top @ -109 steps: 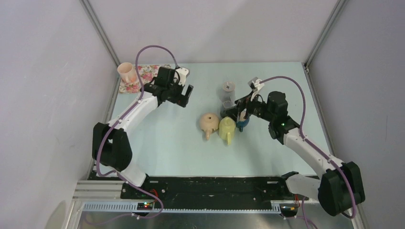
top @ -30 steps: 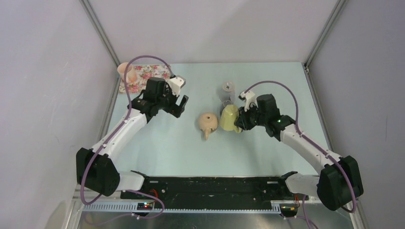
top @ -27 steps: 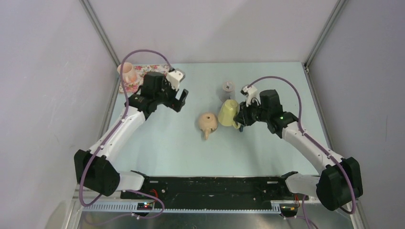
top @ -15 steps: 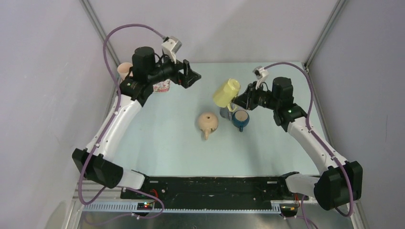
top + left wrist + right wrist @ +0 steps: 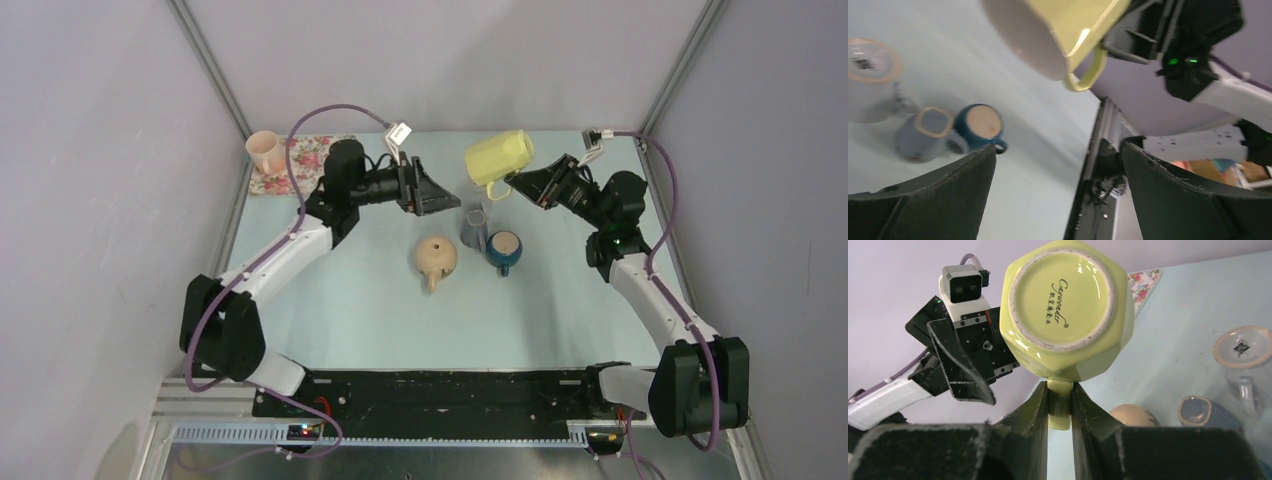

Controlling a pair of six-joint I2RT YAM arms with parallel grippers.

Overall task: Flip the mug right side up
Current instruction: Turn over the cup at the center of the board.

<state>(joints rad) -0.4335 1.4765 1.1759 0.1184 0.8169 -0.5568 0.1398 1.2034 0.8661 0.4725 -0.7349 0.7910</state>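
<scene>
We see a pale blue-green table top [image 5: 350,320] boxed in by plain light-grey panels: back wall [image 5: 440,60], left wall [image 5: 90,200], right wall [image 5: 770,200]. A left post [image 5: 210,70] and a right post [image 5: 677,70], both metal, run up the rear corners. A black base plate [image 5: 450,392] lies along the near edge, with a slotted strip [image 5: 420,434] just in front. We read the light as even and diffuse; shadows on the table are soft.

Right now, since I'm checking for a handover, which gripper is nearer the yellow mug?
Right. The right gripper grips the yellow mug by its handle; the left gripper hangs open beside it, not touching.
</scene>
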